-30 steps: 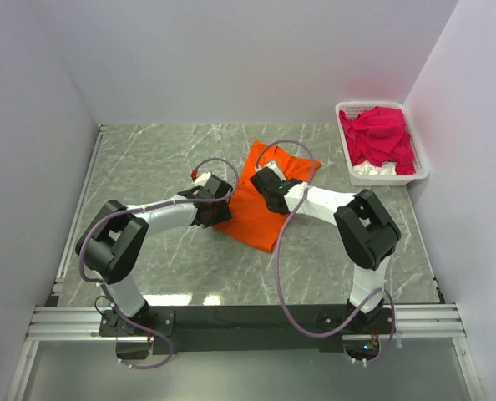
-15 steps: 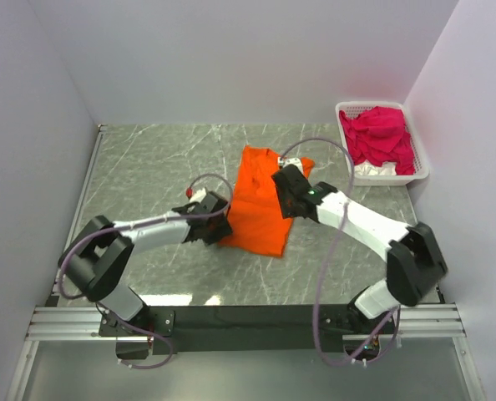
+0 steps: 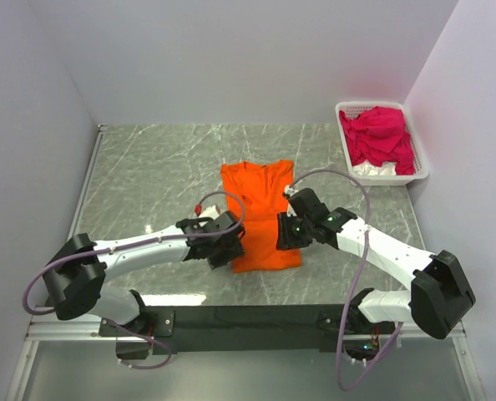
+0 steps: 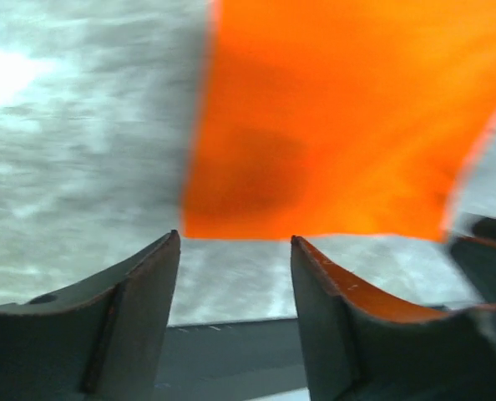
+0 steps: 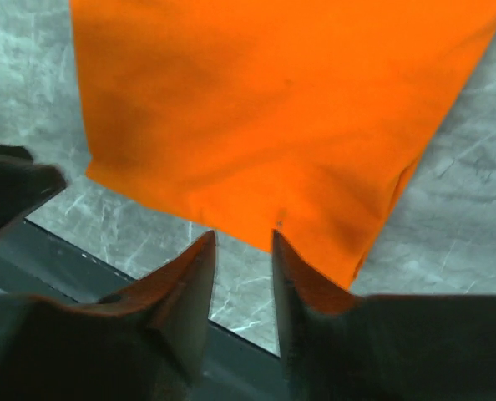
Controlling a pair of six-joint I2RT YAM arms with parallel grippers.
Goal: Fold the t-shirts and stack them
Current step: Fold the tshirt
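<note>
Orange t-shirt (image 3: 260,213) is laid flat in the middle of the tabletop; left fingers (image 3: 230,249) and right fingers (image 3: 286,232) are parted, empty; folding probably needs 2 hem grips.

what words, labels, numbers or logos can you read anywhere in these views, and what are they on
None can be read.
The orange t-shirt is plain in every view.
The magenta-pink t-shirts and the white basket show no print or label.
</note>
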